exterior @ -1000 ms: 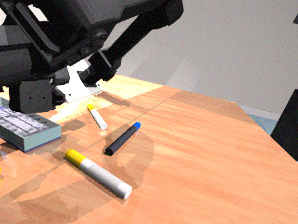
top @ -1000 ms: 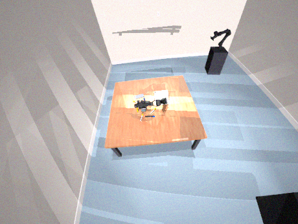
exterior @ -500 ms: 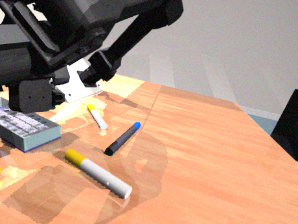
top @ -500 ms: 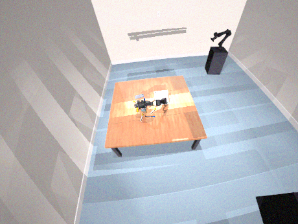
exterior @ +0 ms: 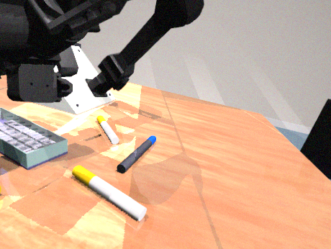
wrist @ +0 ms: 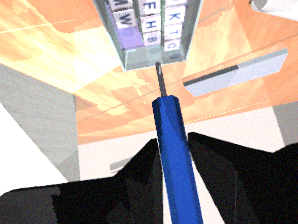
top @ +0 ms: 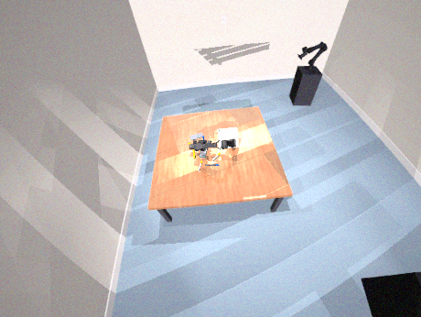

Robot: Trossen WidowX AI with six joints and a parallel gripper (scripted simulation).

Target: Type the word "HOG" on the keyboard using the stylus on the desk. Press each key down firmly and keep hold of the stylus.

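Observation:
My gripper [wrist: 172,142] is shut on the stylus [wrist: 171,116], a blue hexagonal barrel with a thin dark metal tip pointing away from the fingers. The keyboard [exterior: 46,154] [wrist: 143,63] is a grey-green tray with pale lettered keys, at the left in the exterior view and at the top of the wrist view. The stylus tip shows at the keyboard's near end rim, just short of the B key [wrist: 152,38]. Whether it touches is not clear. The H key [wrist: 150,25] lies beyond B. A key like G or C [wrist: 172,44] is at the right. No O is readable.
A yellow-capped white marker [exterior: 115,196], a smaller one [exterior: 109,131] and a dark pen with a blue end [exterior: 137,155] lie right of the keyboard in the exterior view. A flat pale-blue and dark block [wrist: 257,69] lies to the right of the keyboard's near end in the wrist view.

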